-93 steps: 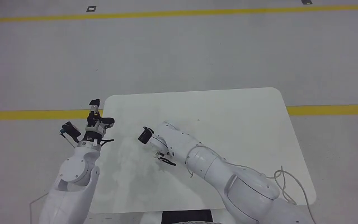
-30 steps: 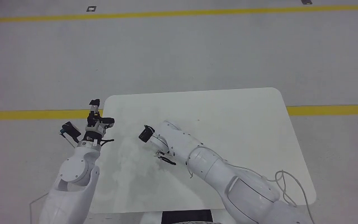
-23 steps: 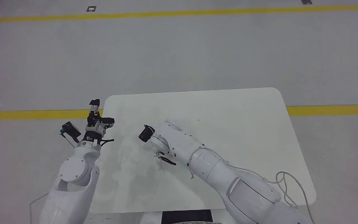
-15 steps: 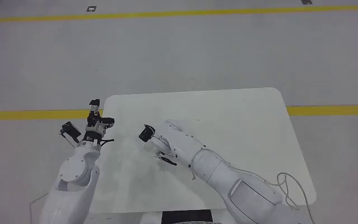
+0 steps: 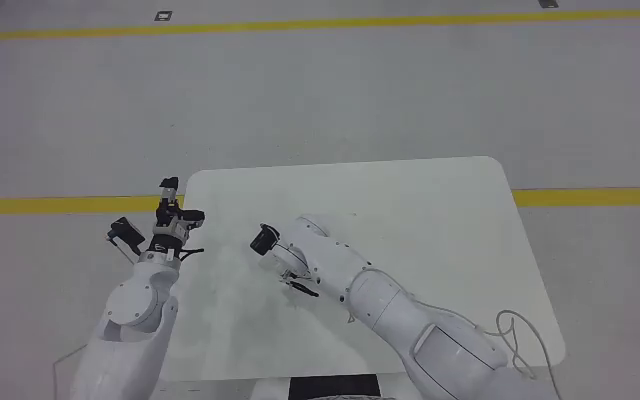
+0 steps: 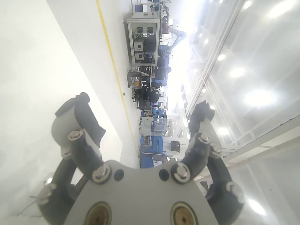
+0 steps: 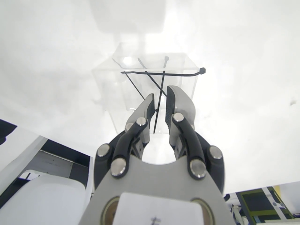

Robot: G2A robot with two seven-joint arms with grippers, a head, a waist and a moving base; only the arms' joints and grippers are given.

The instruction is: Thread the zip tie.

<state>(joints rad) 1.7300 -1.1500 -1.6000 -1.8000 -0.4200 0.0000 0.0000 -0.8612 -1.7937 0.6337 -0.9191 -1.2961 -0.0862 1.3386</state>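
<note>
Several black zip ties (image 7: 182, 74) stand and lie crossed in a small clear box (image 7: 189, 87) on the white table (image 5: 420, 220). My right gripper (image 7: 160, 92) hangs over the box, its fingers a narrow gap apart. One zip tie (image 7: 157, 108) runs through that gap and touches one pad. From above, the right gripper (image 5: 298, 288) sits left of the table's middle. My left gripper (image 5: 175, 200) is at the table's left edge, pointing away from me. Its fingers (image 6: 79, 118) are spread wide with nothing between them.
A thin black strand (image 6: 32, 203) sticks out from the left wrist. The table's far and right parts are bare white surface. A yellow floor line (image 5: 580, 196) runs behind the table. Racks and machines (image 6: 143, 40) stand far off in the room.
The right arm has shifted slightly to the right over the box. The left arm has stayed where it was.
</note>
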